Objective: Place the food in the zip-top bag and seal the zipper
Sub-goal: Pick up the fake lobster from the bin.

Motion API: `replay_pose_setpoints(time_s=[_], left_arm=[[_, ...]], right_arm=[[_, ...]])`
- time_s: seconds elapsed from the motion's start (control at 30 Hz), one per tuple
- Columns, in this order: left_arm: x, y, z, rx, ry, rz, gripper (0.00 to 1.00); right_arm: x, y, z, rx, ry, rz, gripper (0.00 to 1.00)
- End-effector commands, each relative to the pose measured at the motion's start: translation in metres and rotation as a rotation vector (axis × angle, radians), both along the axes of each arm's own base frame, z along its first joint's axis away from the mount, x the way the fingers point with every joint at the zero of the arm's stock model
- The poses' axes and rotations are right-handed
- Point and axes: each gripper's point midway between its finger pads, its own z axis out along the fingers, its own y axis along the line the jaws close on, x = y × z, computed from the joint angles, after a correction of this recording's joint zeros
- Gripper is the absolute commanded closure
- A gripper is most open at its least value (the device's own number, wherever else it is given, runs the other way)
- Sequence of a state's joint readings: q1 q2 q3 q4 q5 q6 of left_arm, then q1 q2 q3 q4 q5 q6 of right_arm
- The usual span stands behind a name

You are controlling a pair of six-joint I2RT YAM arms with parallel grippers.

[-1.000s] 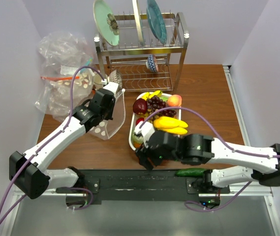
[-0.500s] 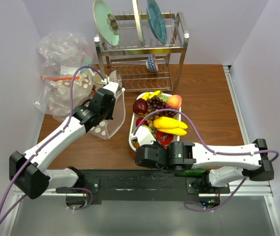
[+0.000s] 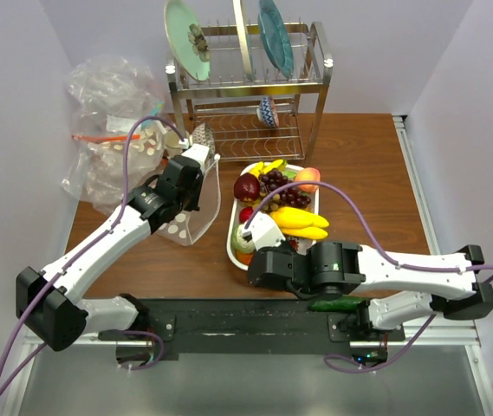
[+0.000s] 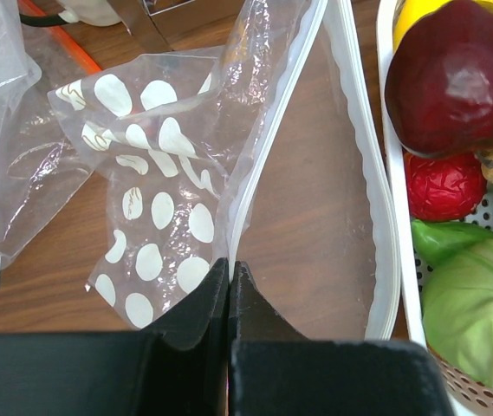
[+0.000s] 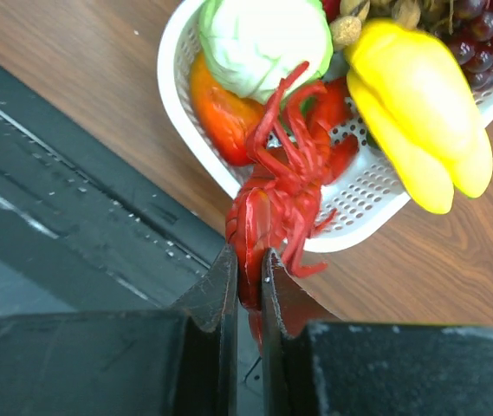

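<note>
Starting at the far left, a bulky clear bag (image 3: 107, 113) with an orange strip lies slumped on the wooden table (image 3: 359, 173), touching the zip-top bag (image 4: 155, 208) beside it. The left gripper (image 4: 230, 264) is pinched closed on that dotted bag's mouth edge, with the zipper (image 4: 259, 156) running straight into its closed jaws. The mouth gapes open toward the white tray (image 5: 172, 91), its far lip lying just beside the tray's rim.

Behind, a metal dish rack (image 3: 248, 87) holds upright plates. In the tray, a dark red apple (image 4: 458, 78) sits above a small red fruit (image 4: 441, 186), with the pale green cabbage (image 5: 259, 39) at the near end and an orange-red pepper (image 5: 218, 108) tucked under it.

The right gripper (image 5: 248, 260) is clamped on the tail of the red lobster (image 5: 281, 186), which hangs over the tray's near rim, its claws against the cabbage and pepper. Yellow bananas (image 5: 415, 100) crowd its right side, with grapes (image 5: 476, 35) behind and a peach (image 3: 308, 178) at the far corner. A green cucumber (image 3: 336, 303) lies under the right arm.
</note>
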State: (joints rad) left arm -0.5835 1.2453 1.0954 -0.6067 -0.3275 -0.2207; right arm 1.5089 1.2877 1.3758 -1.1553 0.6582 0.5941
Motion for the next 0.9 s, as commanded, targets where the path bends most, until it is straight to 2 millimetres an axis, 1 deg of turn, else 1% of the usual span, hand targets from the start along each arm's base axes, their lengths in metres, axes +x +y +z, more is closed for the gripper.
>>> replay_pose_setpoints(time_s=[0.0,0.03,0.2,0.3,0.37,0.4,0.43,0.53,0.67,0.7,0.73,0.8,0.87], left_arm=[[0.005,-0.004,0.015,-0.033,-0.052,-0.017,1.0],[0.005,-0.003,0.015,-0.034,-0.053,-0.017,1.0],[0.004,-0.004,0.014,-0.033,-0.049,-0.02,1.0],[0.004,-0.004,0.014,-0.035,-0.048,-0.022,1.0],[0.004,-0.005,0.015,-0.037,-0.049,-0.023,1.0],[0.004,-0.005,0.014,-0.037,-0.047,-0.024,1.0],[0.004,-0.005,0.014,-0.038,-0.048,-0.024,1.0],[0.004,-0.006,0.016,-0.038,-0.05,-0.031,1.0],[0.004,-0.006,0.017,-0.038,-0.052,-0.032,1.0],[0.004,-0.006,0.016,-0.039,-0.049,-0.034,1.0],[0.004,-0.006,0.017,-0.041,-0.05,-0.035,1.0],[0.004,-0.007,0.016,-0.042,-0.049,-0.037,1.0],[0.004,-0.008,0.017,-0.045,-0.049,-0.04,1.0]], right_arm=[[-0.012,0.008,0.028,0.08,0.063,0.02,1.0],[-0.011,0.006,0.034,0.089,0.057,0.015,1.0],[-0.002,-0.009,0.041,0.055,0.008,-0.021,1.0],[0.001,-0.015,0.052,0.061,-0.01,-0.036,1.0],[0.003,-0.018,0.063,0.078,-0.023,-0.035,1.0],[0.004,-0.023,0.066,0.062,-0.035,-0.04,1.0],[0.005,-0.024,0.074,0.08,-0.042,-0.048,1.0],[0.007,-0.031,0.087,0.103,-0.057,-0.054,1.0],[0.01,-0.035,0.1,0.13,-0.077,-0.053,1.0],[0.011,-0.039,0.099,0.099,-0.082,-0.057,1.0],[0.013,-0.042,0.106,0.109,-0.098,-0.068,1.0],[0.014,-0.048,0.111,0.11,-0.106,-0.073,1.0],[0.011,-0.046,0.121,0.161,-0.095,-0.059,1.0]])
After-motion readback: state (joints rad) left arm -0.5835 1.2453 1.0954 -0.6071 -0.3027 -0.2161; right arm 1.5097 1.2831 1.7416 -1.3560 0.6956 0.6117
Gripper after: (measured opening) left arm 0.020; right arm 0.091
